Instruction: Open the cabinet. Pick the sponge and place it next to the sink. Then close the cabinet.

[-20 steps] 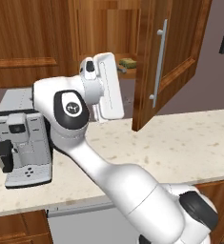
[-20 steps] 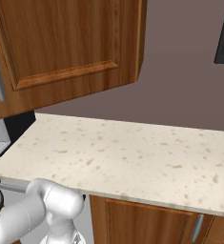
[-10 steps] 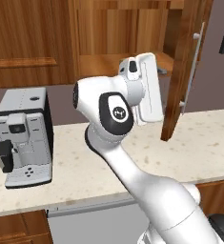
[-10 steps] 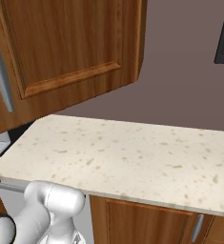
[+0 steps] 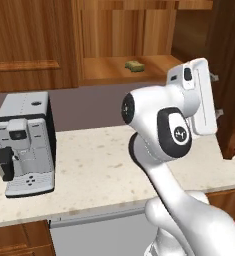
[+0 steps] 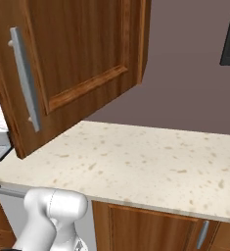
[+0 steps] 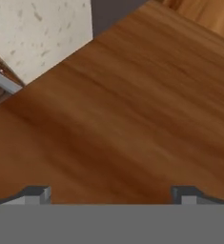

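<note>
Standing open, the cabinet (image 5: pixel 139 45) exposes the sponge (image 5: pixel 134 65); the gripper (image 7: pixel 111 193), jaws spread and empty, must reach in next.

Cabinet shelf (image 5: pixel 109 70) of lighter wood, bearing the sponge (image 5: pixel 134 65) (small, olive-yellow) lying flat near its middle. Below, speckled beige countertop (image 5: pixel 94 170), carrying a grey coffee machine (image 5: pixel 24 142) at its left end.

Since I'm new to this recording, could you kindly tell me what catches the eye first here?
The white arm rears up mid-frame over the speckled counter, its gripper open against the swung-out cabinet door. Behind it, the small sponge lies on the open cabinet's shelf, and a coffee machine stands at the counter's left.
</note>
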Available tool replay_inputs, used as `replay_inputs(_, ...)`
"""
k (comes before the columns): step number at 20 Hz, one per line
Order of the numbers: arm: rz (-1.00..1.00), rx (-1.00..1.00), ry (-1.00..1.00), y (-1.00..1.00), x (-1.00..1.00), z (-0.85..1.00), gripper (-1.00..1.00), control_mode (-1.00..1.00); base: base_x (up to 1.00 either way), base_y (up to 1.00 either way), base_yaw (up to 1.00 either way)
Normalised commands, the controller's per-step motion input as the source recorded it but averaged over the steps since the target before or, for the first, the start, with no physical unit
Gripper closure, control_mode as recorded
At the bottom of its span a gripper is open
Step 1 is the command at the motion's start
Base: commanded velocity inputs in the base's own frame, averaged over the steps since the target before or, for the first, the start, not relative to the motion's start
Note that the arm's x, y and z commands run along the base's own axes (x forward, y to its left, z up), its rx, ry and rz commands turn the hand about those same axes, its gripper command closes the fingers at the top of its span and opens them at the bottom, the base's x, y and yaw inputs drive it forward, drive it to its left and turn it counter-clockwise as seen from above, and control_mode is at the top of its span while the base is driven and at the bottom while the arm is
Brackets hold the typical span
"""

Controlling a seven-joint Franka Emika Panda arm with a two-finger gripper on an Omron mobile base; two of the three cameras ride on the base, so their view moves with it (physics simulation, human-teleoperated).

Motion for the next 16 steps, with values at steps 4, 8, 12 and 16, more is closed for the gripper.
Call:
replay_inputs(4, 0.11, 0.0, -0.01, -0.67, -0.03, 0.13, -1.0, -1.0, 0.0, 0.0, 0.0)
replay_inputs(8, 0.15, 0.0, -0.04, -0.69, 0.0, 0.21, -1.0, -1.0, 0.0, 0.0, 0.0)
replay_inputs(12, 0.16, 0.02, -0.05, -0.64, 0.0, 0.16, -1.0, -1.0, 0.0, 0.0, 0.0)
replay_inputs(16, 0.16, 0.04, -0.03, -0.56, -0.05, 0.11, -1.0, -1.0, 0.0, 0.0, 0.0)
